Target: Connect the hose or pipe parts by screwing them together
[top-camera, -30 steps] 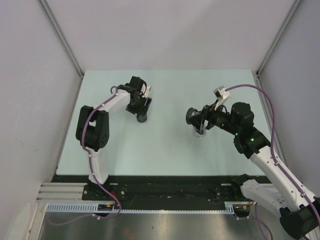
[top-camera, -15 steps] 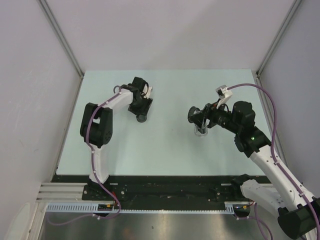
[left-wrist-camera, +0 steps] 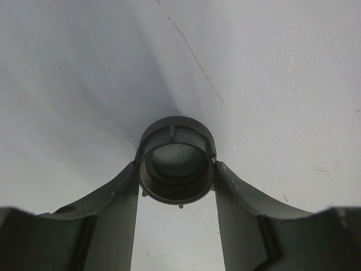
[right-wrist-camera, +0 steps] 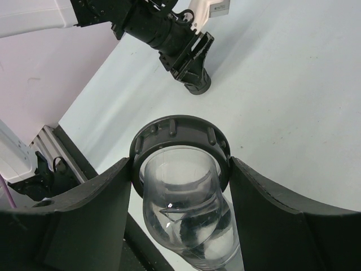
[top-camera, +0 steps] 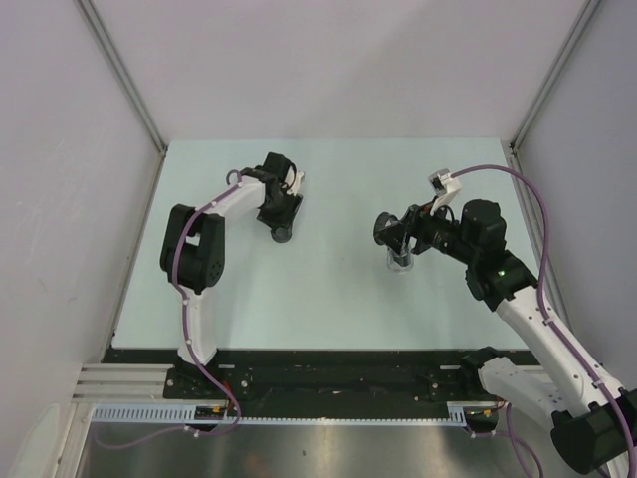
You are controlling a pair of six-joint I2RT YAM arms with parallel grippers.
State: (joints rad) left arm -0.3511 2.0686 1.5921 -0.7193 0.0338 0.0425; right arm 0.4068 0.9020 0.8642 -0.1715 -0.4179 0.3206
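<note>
The left gripper has its fingers pressed against both sides of the black ring nut, which sits on the pale table left of centre. The right gripper is clamped on the black collar of the clear pipe piece, right of centre and well apart from the nut.

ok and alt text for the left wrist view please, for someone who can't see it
A black ring nut sits on a pale table between the left arm's two dark fingers, which touch its sides. Its threaded opening faces the camera.
</note>
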